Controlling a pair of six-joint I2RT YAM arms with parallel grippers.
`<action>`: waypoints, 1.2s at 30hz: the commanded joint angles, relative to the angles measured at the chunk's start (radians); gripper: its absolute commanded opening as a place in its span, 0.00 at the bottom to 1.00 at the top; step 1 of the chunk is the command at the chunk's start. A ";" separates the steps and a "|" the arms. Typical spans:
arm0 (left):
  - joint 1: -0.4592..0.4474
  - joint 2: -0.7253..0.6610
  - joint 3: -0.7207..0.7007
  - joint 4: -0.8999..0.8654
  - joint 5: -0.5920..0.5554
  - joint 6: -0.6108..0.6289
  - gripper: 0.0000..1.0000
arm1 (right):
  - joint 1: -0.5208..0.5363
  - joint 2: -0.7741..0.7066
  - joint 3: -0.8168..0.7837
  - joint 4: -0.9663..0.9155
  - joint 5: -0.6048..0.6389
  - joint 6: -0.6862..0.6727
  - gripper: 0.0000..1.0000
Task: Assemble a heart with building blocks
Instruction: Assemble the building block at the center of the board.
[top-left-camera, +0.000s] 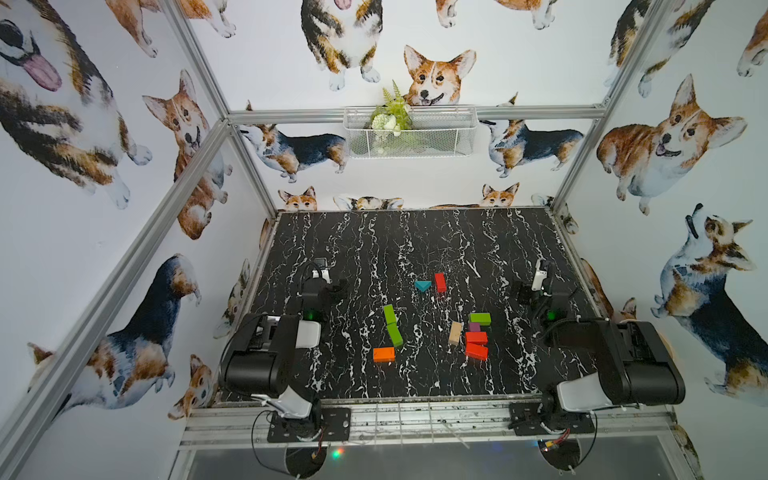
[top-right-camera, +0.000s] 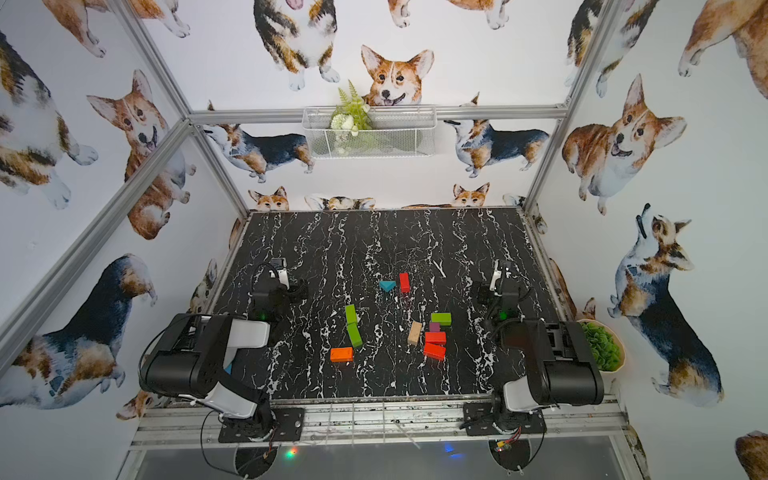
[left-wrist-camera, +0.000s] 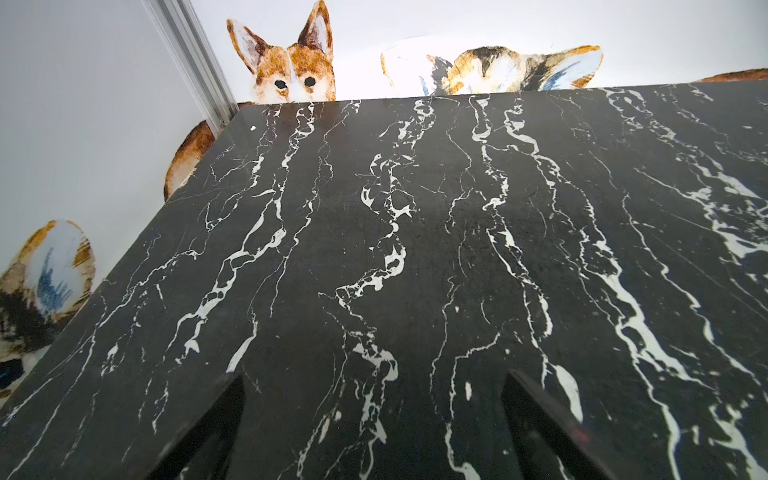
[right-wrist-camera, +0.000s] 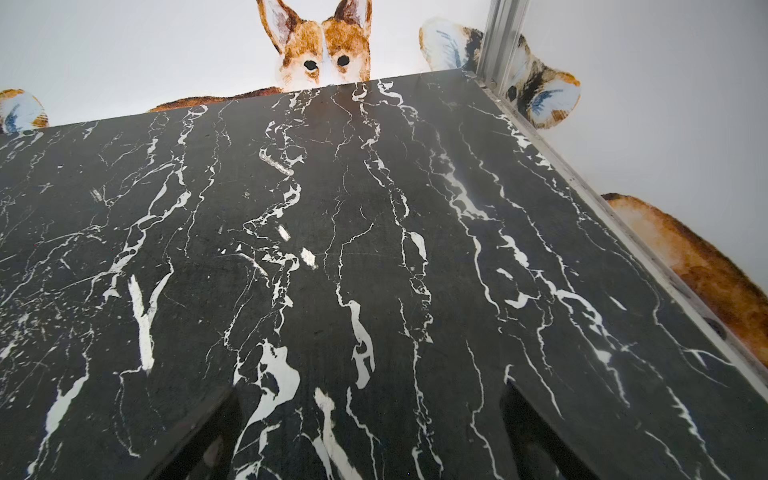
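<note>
Painted wood building blocks (top-left-camera: 456, 332) lie scattered, mostly apart; left tool (left-wrist-camera: 374, 376) and right tool (right-wrist-camera: 370, 388) gape wide, empty.

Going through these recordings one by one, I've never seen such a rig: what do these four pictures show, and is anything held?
These are two robot arms mounted at the near edge of a black marble-patterned table. Two pictures look down from overhead, nearly alike; two come from cameras on the arms' wrists. Scattered on the table are small painted wooden blocks: a teal triangle beside a red bar, two green bars, an orange bar, a plain-wood bar, and a cluster with a small purple cube. No heart is formed yet. The left gripper and the right gripper are both open, holding nothing.
</note>
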 joint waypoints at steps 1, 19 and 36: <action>0.004 -0.003 0.005 0.026 0.009 0.013 1.00 | 0.000 0.002 0.005 0.051 0.000 -0.013 1.00; 0.003 -0.005 0.006 0.022 0.006 0.012 1.00 | 0.000 0.001 0.005 0.051 0.000 -0.014 1.00; -0.010 -0.003 0.003 0.029 -0.015 0.017 1.00 | 0.001 0.001 0.006 0.050 0.000 -0.013 1.00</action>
